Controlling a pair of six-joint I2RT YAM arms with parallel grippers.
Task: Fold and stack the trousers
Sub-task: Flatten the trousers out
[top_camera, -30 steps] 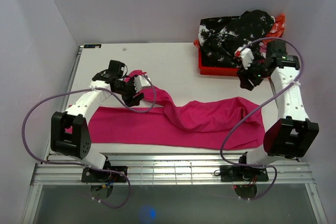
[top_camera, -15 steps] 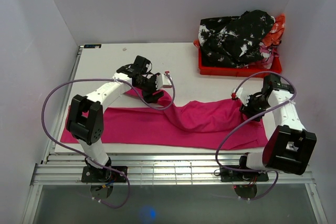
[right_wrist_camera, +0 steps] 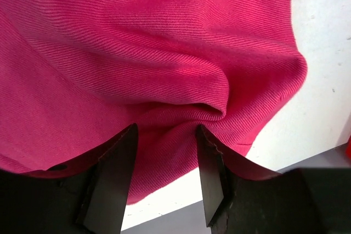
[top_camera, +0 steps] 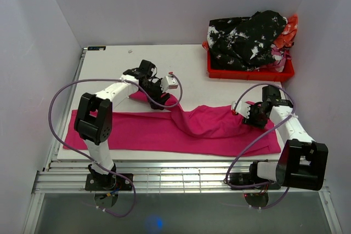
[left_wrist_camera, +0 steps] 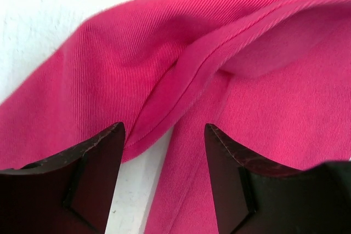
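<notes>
The magenta-pink trousers (top_camera: pixel 164 132) lie spread lengthwise along the near half of the table, with one leg folded up toward the middle. My left gripper (top_camera: pixel 160 101) hangs low over that upturned leg. In the left wrist view it (left_wrist_camera: pixel 164 135) is open, straddling a stitched hem edge (left_wrist_camera: pixel 181 89) and a sliver of white table. My right gripper (top_camera: pixel 245 118) is down at the trousers' right end. In the right wrist view it (right_wrist_camera: pixel 165 135) stands open, with a bunched fold of the cloth (right_wrist_camera: pixel 186 108) lying between its fingers.
A red crate (top_camera: pixel 249 73) heaped with black-and-white patterned clothes (top_camera: pixel 247 36) stands at the back right corner. Bare white table (top_camera: pixel 192 64) lies behind the trousers. A slatted metal rail (top_camera: pixel 181 179) runs along the near edge, and walls close in on both sides.
The left gripper moved right and down onto the upturned leg. The right arm swung from the crate down to the trousers' right end. The cloth's left end still lies where it did.
</notes>
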